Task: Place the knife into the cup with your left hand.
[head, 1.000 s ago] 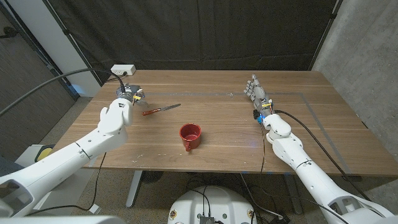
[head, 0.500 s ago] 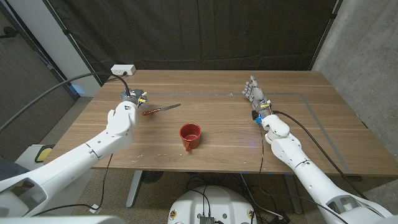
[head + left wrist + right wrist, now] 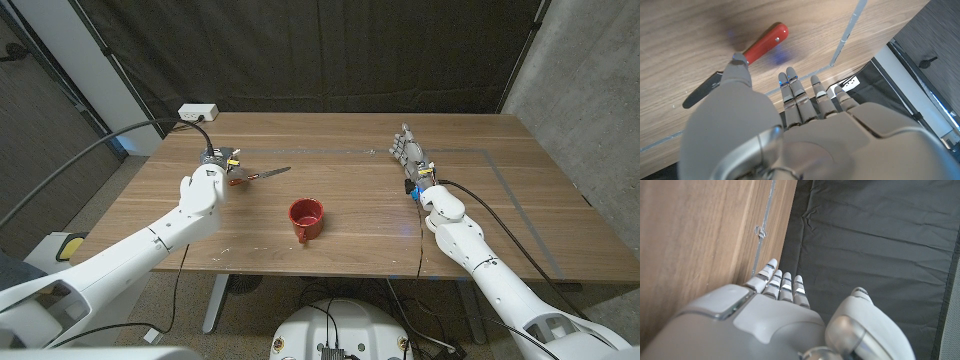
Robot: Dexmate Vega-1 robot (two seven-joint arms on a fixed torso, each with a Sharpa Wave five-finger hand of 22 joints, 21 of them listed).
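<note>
Wooden counter [image 3: 350, 200] carries a light, stiff knife [image 3: 258, 177] at frame's left-centre; its red handle looks the safest grip. Left robot hand [image 3: 213, 166] hovers, fingers spread, holding nothing.

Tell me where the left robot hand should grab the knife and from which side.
Probably by the red handle of the knife, coming down from above. The knife lies flat on the table, handle end nearest the left robot hand, blade pointing away toward the table's middle.

Lab: black backdrop curtain [image 3: 330, 50], bare wooden table [image 3: 500, 210].
</note>
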